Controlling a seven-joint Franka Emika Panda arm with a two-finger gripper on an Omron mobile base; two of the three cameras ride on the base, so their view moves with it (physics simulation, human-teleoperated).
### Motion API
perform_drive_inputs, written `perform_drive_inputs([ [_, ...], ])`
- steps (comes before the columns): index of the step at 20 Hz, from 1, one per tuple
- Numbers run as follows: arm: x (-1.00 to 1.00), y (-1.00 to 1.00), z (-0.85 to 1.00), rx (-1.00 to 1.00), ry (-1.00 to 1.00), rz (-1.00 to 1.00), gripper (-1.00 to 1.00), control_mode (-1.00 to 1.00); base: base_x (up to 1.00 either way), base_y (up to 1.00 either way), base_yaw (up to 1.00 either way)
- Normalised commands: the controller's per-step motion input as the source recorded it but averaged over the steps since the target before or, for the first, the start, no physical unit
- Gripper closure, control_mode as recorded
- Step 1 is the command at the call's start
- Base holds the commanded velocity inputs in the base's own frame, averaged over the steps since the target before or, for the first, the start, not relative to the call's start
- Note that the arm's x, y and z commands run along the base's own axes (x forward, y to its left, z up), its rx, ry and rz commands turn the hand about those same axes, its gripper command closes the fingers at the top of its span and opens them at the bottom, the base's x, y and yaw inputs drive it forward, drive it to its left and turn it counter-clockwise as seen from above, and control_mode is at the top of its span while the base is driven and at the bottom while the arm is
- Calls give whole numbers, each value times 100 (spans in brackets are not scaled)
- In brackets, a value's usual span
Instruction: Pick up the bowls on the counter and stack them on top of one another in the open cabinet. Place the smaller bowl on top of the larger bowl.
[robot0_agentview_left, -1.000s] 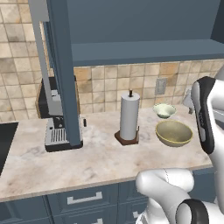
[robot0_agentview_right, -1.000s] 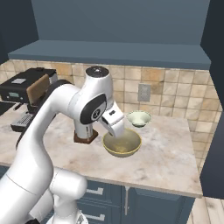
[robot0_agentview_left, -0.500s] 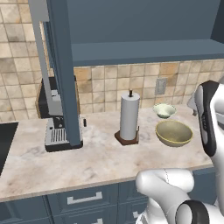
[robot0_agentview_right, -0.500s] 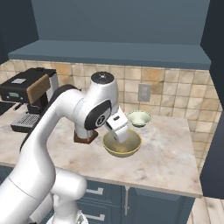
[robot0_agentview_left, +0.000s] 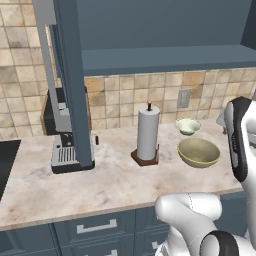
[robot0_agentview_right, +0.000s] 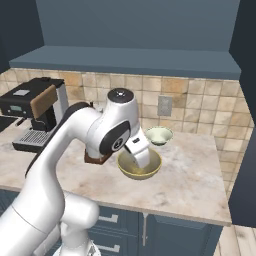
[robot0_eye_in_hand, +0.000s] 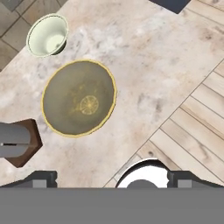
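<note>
The larger bowl (robot0_eye_in_hand: 79, 97) is tan-yellow and sits upright on the beige counter (robot0_agentview_left: 100, 185), right of the paper towel roll (robot0_agentview_left: 148, 132). It also shows as the tan bowl (robot0_agentview_left: 199, 151) (robot0_agentview_right: 150, 171). The smaller bowl (robot0_agentview_left: 188, 126) (robot0_agentview_right: 158, 135) (robot0_eye_in_hand: 47, 35), pale greenish-white, stands just behind it near the tiled wall. My gripper (robot0_agentview_right: 143, 159) (robot0_eye_in_hand: 114, 179) hovers over the tan bowl's near side, open and holding nothing. The open cabinet's shelf (robot0_agentview_left: 165, 57) (robot0_agentview_right: 130, 57) runs above the counter.
A coffee machine (robot0_agentview_left: 62, 130) (robot0_agentview_right: 35, 112) stands at the counter's left, behind the cabinet's tall side panel (robot0_agentview_left: 75, 75). A wall outlet (robot0_agentview_right: 165, 105) sits behind the bowls. The counter's right end drops to wooden floor (robot0_eye_in_hand: 192, 131). A dark hob (robot0_agentview_left: 7, 160) lies far left.
My hand has shifted a little to the right and lower, closer over the tan bowl. Both bowls have stayed in place.
</note>
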Motion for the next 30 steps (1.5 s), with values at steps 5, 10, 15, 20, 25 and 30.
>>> perform_drive_inputs([
  [5,-1,-7,-13,0,-2,-3,-100,-100,0,0,0],
  [10,0,-4,-18,0,-2,-2,-100,-100,0,0,0],
  [15,0,-3,-21,0,-2,-1,-100,-100,0,0,0],
  [20,0,-3,-20,0,-3,-1,-100,-100,0,0,0],
  [25,5,0,-18,0,-6,0,-100,-100,0,0,0],
  [30,9,0,-18,0,-7,0,-100,-100,0,0,0],
])
